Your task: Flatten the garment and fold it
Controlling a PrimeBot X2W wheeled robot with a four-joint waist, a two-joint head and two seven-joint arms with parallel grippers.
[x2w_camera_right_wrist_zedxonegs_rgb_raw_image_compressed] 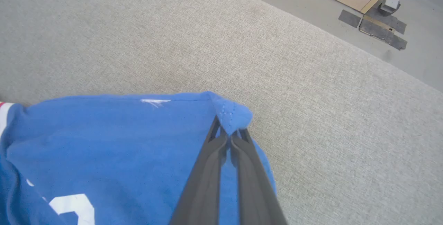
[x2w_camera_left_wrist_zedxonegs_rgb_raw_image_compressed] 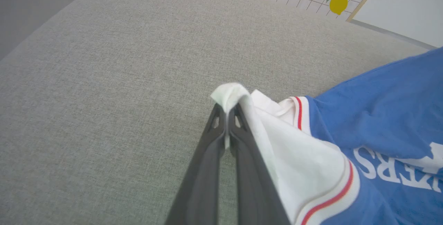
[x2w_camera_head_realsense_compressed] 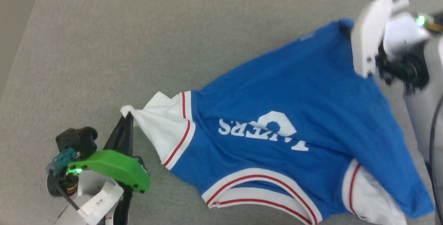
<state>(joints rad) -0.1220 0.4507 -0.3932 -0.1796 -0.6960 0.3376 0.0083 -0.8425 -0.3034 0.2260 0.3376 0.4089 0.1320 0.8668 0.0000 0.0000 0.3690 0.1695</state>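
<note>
The garment (x2w_camera_head_realsense_compressed: 294, 114), a bright blue jersey with white red-striped sleeves and collar and white lettering, lies spread at a slant on the grey surface, collar toward me. My left gripper (x2w_camera_head_realsense_compressed: 128, 116) is shut on the tip of its white sleeve (x2w_camera_left_wrist_zedxonegs_rgb_raw_image_compressed: 230, 95), the fabric pinched between the dark fingers (x2w_camera_left_wrist_zedxonegs_rgb_raw_image_compressed: 207, 169). My right gripper (x2w_camera_right_wrist_zedxonegs_rgb_raw_image_compressed: 230, 133) is shut on a blue hem corner (x2w_camera_right_wrist_zedxonegs_rgb_raw_image_compressed: 232, 116) at the far right; in the head view that corner (x2w_camera_head_realsense_compressed: 344, 24) sits beside the white right wrist housing. The other white sleeve (x2w_camera_head_realsense_compressed: 370, 197) is bunched at the lower right.
A grey fabric-covered surface (x2w_camera_head_realsense_compressed: 138, 45) carries everything. Its left edge (x2w_camera_head_realsense_compressed: 20, 52) runs diagonally, with floor beyond. The right wrist view shows the surface's far edge and floor with a table leg base (x2w_camera_right_wrist_zedxonegs_rgb_raw_image_compressed: 380, 27). A tiled wall with lemon prints (x2w_camera_left_wrist_zedxonegs_rgb_raw_image_compressed: 337, 1) stands behind.
</note>
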